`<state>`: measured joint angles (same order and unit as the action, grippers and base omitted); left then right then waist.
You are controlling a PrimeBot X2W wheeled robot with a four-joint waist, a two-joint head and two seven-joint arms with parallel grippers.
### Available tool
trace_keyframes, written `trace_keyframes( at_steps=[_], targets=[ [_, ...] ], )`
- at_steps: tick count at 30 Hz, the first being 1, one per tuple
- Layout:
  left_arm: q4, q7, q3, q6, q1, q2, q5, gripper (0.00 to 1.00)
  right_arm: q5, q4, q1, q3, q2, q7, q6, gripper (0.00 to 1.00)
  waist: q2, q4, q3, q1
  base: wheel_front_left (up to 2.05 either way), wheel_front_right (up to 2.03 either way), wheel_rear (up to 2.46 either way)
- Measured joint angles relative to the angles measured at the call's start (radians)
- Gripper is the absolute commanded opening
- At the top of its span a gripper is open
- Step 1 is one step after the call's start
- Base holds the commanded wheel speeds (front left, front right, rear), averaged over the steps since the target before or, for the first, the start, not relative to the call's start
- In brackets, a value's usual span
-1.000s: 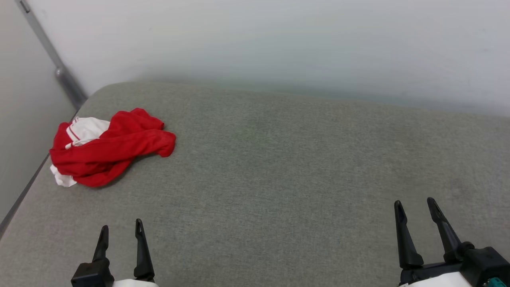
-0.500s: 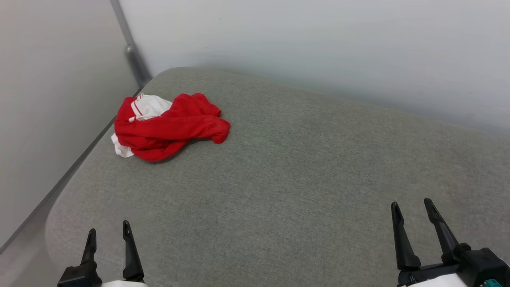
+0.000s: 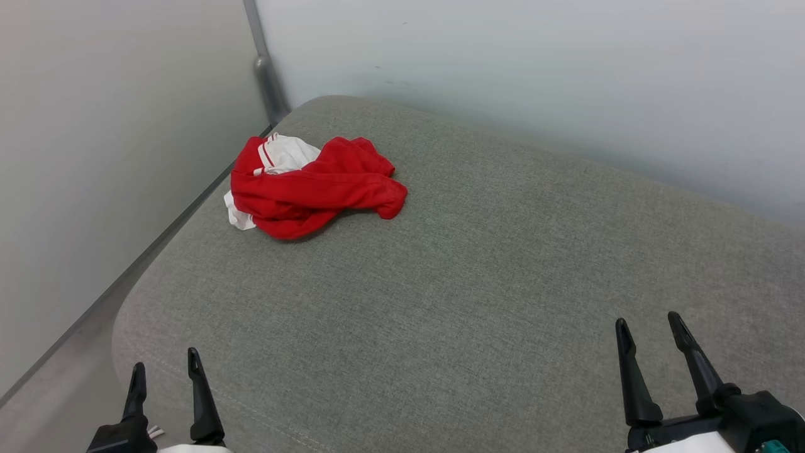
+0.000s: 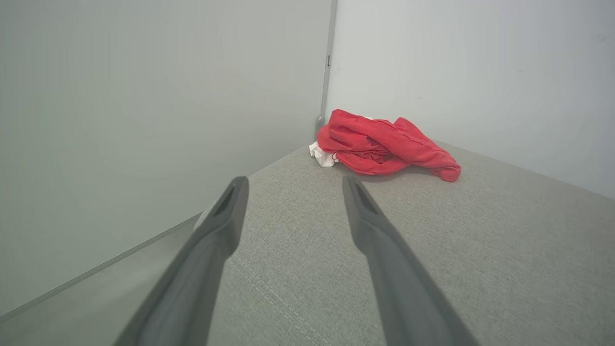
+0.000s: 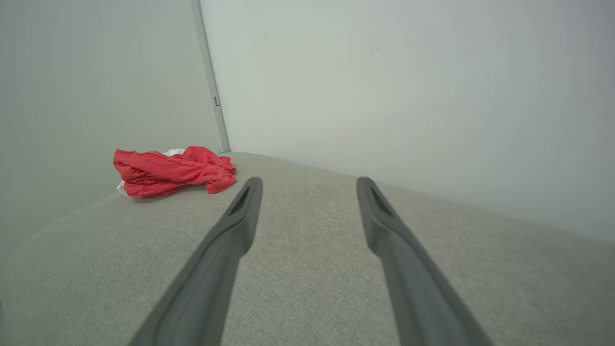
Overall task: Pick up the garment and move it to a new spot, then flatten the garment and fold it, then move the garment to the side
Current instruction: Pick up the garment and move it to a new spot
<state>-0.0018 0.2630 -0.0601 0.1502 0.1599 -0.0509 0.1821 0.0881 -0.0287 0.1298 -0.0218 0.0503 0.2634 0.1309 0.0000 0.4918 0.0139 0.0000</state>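
The garment (image 3: 314,187) lies crumpled in a red heap with white sleeve fabric showing, near the far left corner of the grey padded surface (image 3: 478,270). From the left wrist the garment (image 4: 384,144) sits ahead and slightly right of the fingers; from the right wrist the garment (image 5: 173,172) lies far off to the left. My left gripper (image 3: 165,366) stands open at the lower left, over the surface's near-left corner, nothing between its fingers. My right gripper (image 3: 649,324) is open at the lower right, empty, well away from the cloth.
Pale walls (image 3: 503,75) close in behind and to the left of the surface, meeting at a grey corner post (image 3: 267,75). A narrow floor strip (image 3: 56,396) runs along the surface's left edge. Bare grey padding spreads from the garment to the right.
The camera has swung left, so the garment now sits nearer the picture's middle and more of the left wall shows. Both grippers stay open and the garment lies as before.
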Motion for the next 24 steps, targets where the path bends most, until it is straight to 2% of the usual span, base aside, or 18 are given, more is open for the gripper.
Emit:
trace_keyframes(
  at_steps=[7,12,18,24],
  targets=[
    [-0.010,0.000,0.009,0.012,0.007,0.000,0.004,1.00,-0.003,0.002,0.000,-0.011,0.000,0.000,0.000,1.00,0.0000,-0.003,0.000,0.0000,0.00,0.00,0.00],
    [0.008,0.000,-0.052,-0.047,-0.047,-0.003,0.022,1.00,-0.014,0.000,-0.003,-0.015,0.000,0.000,0.000,1.00,0.0000,-0.017,0.016,0.0000,0.00,0.00,0.00],
    [0.058,0.000,-0.137,-0.122,-0.199,-0.071,0.016,1.00,-0.047,-0.014,-0.035,-0.011,0.000,0.000,0.000,1.00,0.0000,-0.040,0.065,0.0000,0.00,0.00,0.00],
    [0.155,0.000,-0.197,-0.174,-0.419,-0.154,0.058,1.00,-0.092,-0.049,-0.071,0.010,0.000,0.000,0.000,1.00,0.0000,-0.064,0.149,0.0001,0.00,0.00,0.00]
  ],
)
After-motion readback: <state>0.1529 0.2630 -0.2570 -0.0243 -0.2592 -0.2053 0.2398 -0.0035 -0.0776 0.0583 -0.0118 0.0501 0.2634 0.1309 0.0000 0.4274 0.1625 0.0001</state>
